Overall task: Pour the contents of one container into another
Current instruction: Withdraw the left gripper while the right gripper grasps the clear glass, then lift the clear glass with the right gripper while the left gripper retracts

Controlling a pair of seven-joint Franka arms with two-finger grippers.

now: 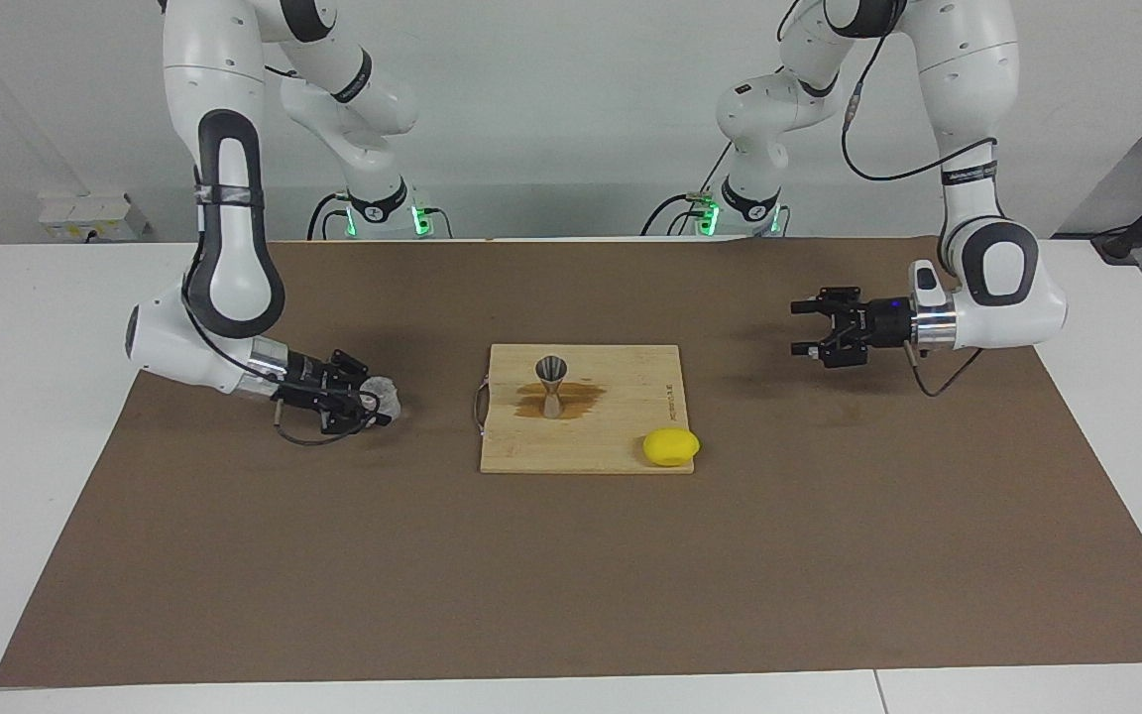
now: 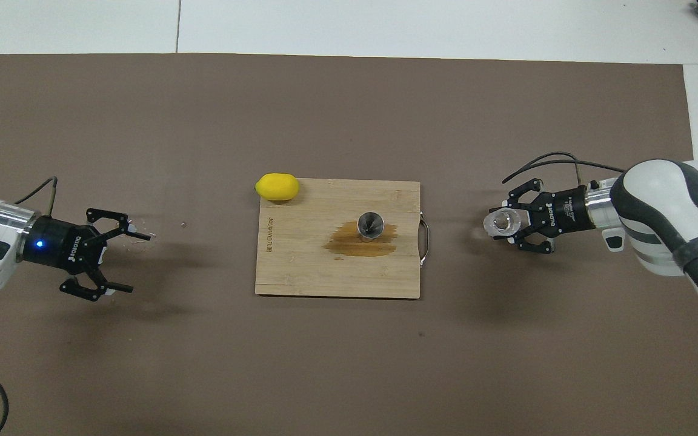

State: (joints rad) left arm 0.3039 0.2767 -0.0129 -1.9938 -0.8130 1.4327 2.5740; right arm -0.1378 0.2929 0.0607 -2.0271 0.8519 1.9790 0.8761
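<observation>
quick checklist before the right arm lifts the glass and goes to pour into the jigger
1. Right gripper shut on the small clear glass tumbler: ok.
2. Tumbler clear of the brown mat: cannot tell.
3. Silver hourglass-shaped metal jigger upright on the wooden cutting board: ok.
4. Board dry: not ok, a brown stain surrounds the jigger.
5. Left gripper open, waiting away from the board: ok.
6. Yellow lemon apart from the jigger: ok.

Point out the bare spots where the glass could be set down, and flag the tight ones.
Bare brown mat lies on the stretch nearer the robots than the cutting board, and between the board and the open left gripper. Crowded: on the board, the jigger in its wet stain and the lemon at its corner. The right gripper holds the glass.
</observation>
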